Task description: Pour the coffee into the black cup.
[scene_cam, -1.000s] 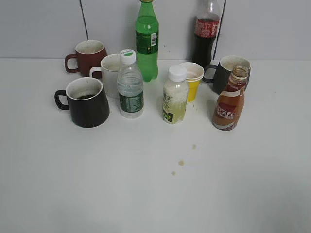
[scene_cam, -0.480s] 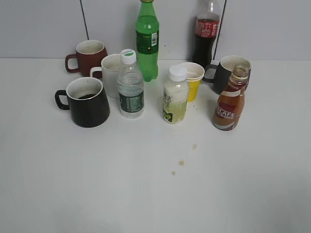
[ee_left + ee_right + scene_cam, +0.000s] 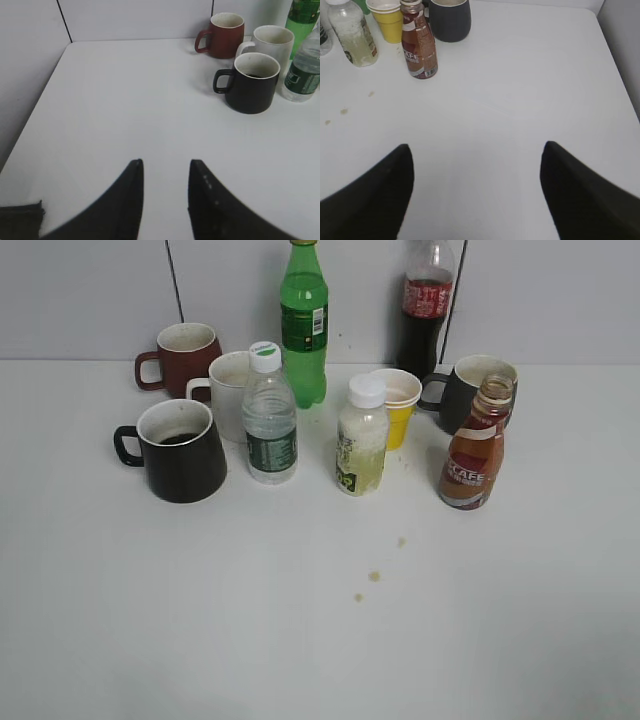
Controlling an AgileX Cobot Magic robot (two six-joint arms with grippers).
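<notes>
The coffee bottle (image 3: 474, 452), uncapped, with a brown-and-white "CAFE" label, stands upright at the right of the table; it also shows in the right wrist view (image 3: 419, 47). The black cup (image 3: 181, 451) stands at the left with a little dark liquid inside; it also shows in the left wrist view (image 3: 251, 83). Neither gripper shows in the exterior view. My left gripper (image 3: 165, 162) is open and empty over bare table, well short of the cup. My right gripper (image 3: 477, 145) is wide open and empty, well short of the bottle.
Around them stand a maroon mug (image 3: 181, 358), a white mug (image 3: 232, 392), a water bottle (image 3: 268, 418), a green soda bottle (image 3: 302, 322), a pale juice bottle (image 3: 361, 440), a yellow cup (image 3: 397, 406), a cola bottle (image 3: 423, 306) and a dark grey mug (image 3: 470, 388). Brown drops (image 3: 374, 576) mark the table.
</notes>
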